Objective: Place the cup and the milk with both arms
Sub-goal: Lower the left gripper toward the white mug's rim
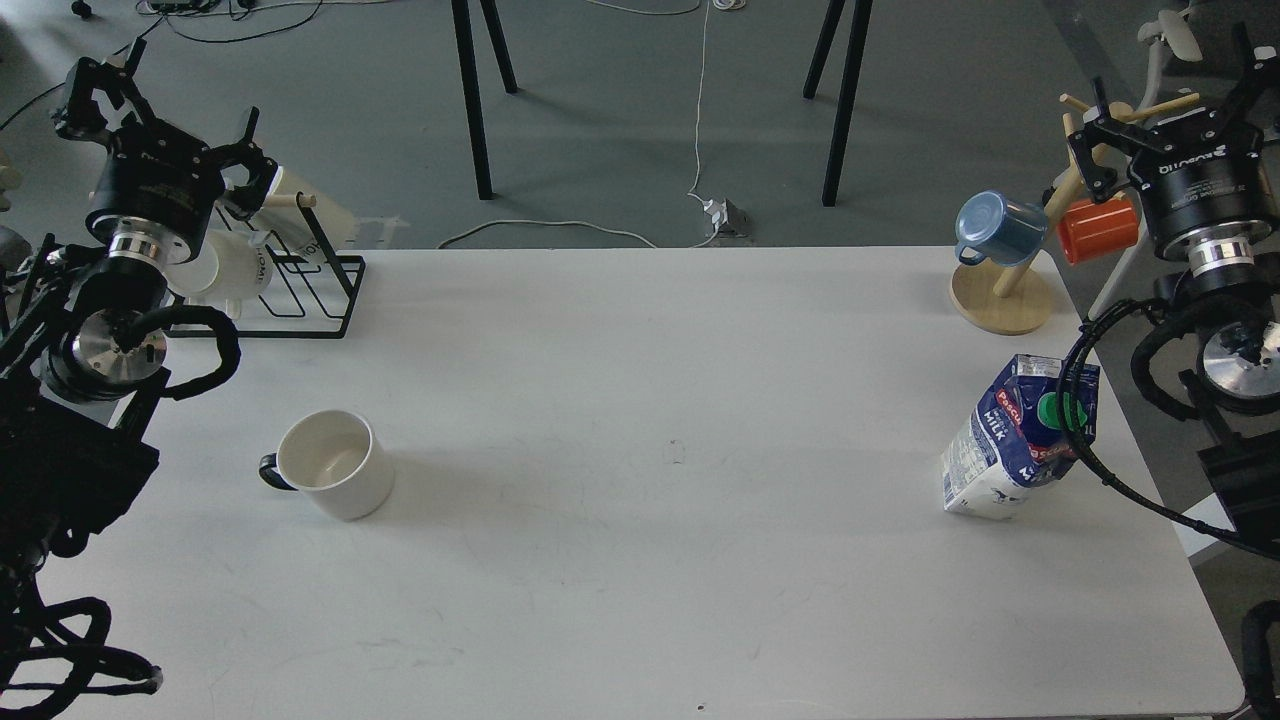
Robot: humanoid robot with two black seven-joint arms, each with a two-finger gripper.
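Note:
The cup (335,465), a white mug with a small black handle turned left and a cream inside, stands upright on the white table (650,400) at the left. The milk (1015,440), a blue and white carton with a green cap, stands at the right, near the table's edge. My left gripper (165,115) is raised at the far left, well behind the cup, fingers spread with nothing between them. Raised beyond the table's right edge and behind the milk, my right gripper (1165,100) is open and empty too. A black cable from the right arm crosses in front of the carton.
A black wire rack (310,290) with white mugs sits at the back left corner, partly behind my left arm. At the back right, a wooden mug tree (1005,300) carries a blue mug (995,228) and an orange mug (1098,228). Black stand legs and cables are on the floor beyond.

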